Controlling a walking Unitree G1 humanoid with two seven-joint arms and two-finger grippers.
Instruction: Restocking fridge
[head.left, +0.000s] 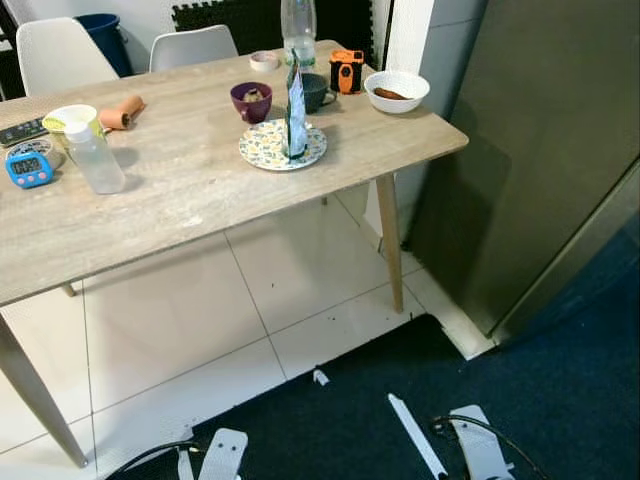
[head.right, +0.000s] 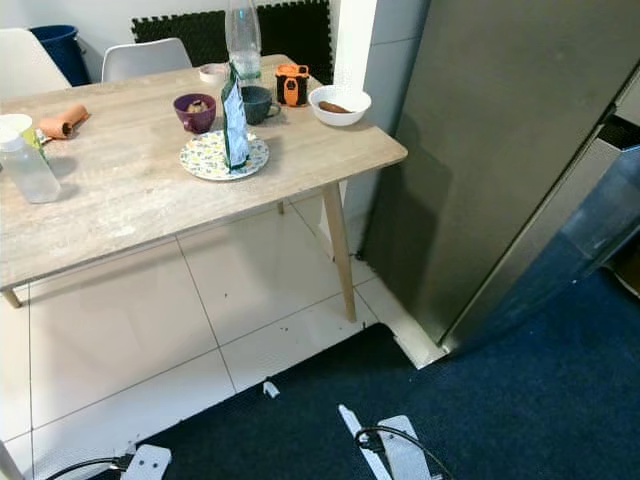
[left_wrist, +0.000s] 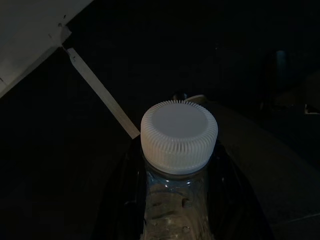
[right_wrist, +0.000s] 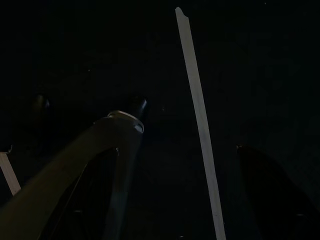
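Note:
In the left wrist view my left gripper (left_wrist: 179, 165) is shut on the neck of a clear plastic bottle (left_wrist: 175, 205) with a white ribbed cap (left_wrist: 179, 134); a black finger (left_wrist: 127, 195) runs along each side of it. My right gripper (right_wrist: 175, 160) hangs low over the dark carpet, open, with nothing between its fingers. The grey fridge (head.left: 540, 150) stands on the right, and the right eye view shows its door edge (head.right: 600, 215) swung out. On the wooden table (head.left: 180, 190) are a small clear bottle (head.left: 95, 155), a tall bottle (head.left: 298, 30) and a blue-green pouch (head.left: 296, 110) on a patterned plate (head.left: 270, 150).
A purple bowl (head.left: 251, 100), a dark cup (head.left: 315, 90), an orange object (head.left: 346, 70), a white bowl (head.left: 396, 90) and a blue timer (head.left: 30, 165) also sit on the table. Two chairs (head.left: 190, 45) stand behind it. A white tape strip (head.left: 415, 435) lies on the dark blue carpet (head.left: 560, 400).

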